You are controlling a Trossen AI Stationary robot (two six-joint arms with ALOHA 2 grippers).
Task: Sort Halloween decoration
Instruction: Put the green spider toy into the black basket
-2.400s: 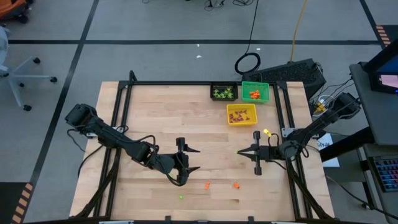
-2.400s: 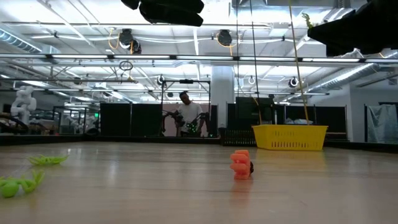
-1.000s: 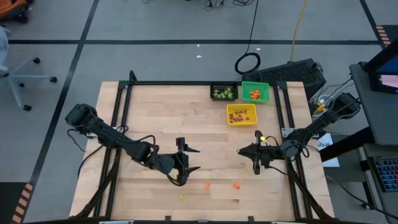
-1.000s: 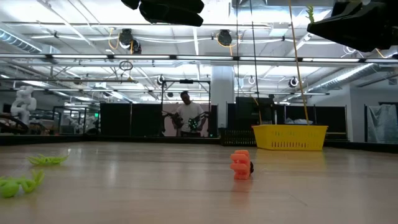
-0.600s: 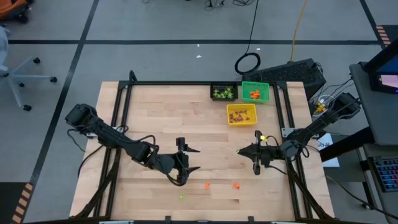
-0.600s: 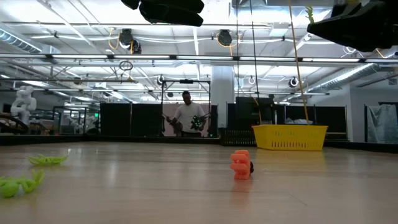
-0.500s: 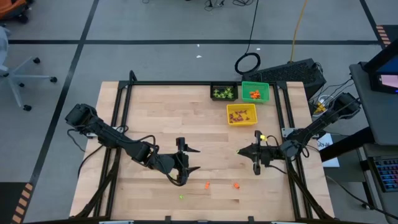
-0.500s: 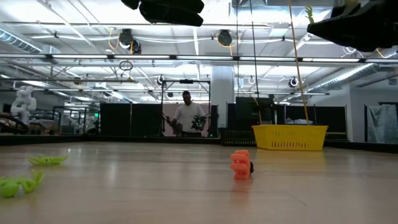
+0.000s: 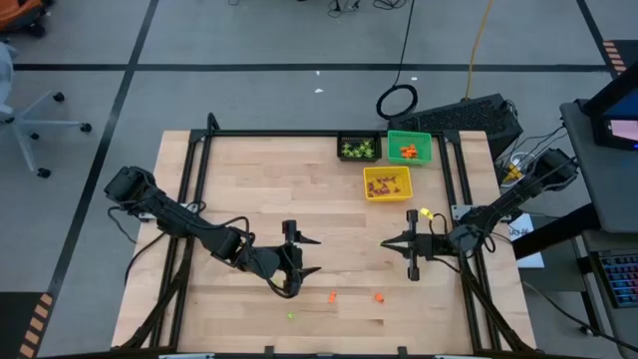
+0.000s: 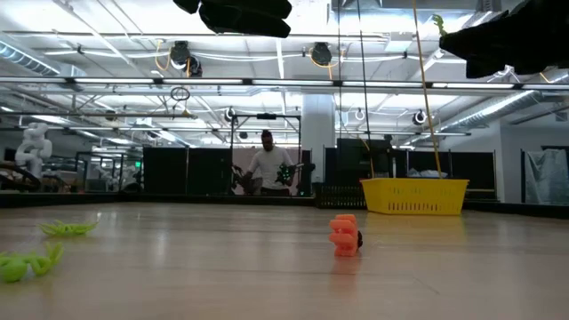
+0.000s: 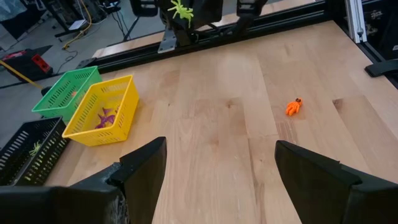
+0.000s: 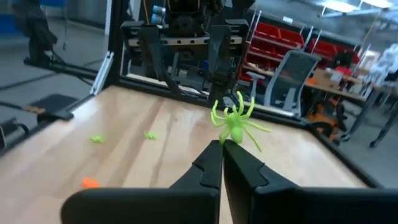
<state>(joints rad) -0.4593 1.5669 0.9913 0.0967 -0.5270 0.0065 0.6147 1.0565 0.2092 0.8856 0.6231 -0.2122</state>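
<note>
My right gripper (image 9: 383, 244) hovers over the table's right half, pointing level toward the left edge, shut on a light-green spider (image 12: 236, 121). That spider also shows in the left wrist view (image 11: 181, 9) and the low view (image 10: 437, 20). My left gripper (image 9: 311, 255) hangs open opposite it, with nothing between its fingers (image 11: 221, 149). On the wood near the front edge lie two orange trinkets (image 9: 332, 296) (image 9: 379, 296) and a green one (image 9: 291, 316). My right gripper pinches the spider's body at its lower end (image 12: 231, 138) between the very ends of its two fingers. The fingers come level from the table's right side. The spider sticks out past the fingertips with its legs spread, lifted well clear of the table.
Three small bins stand at the far right: a black one (image 9: 359, 149) with green pieces, a green one (image 9: 409, 148) with orange pieces, and a yellow one (image 9: 387, 182) with purple pieces. A person (image 10: 267, 169) stands far behind the table. Bare wood lies between the arms.
My right gripper has rolled about the line it points along without leaving its place, and it has stayed shut on the spider, which turned with it. The left arm has kept still.
</note>
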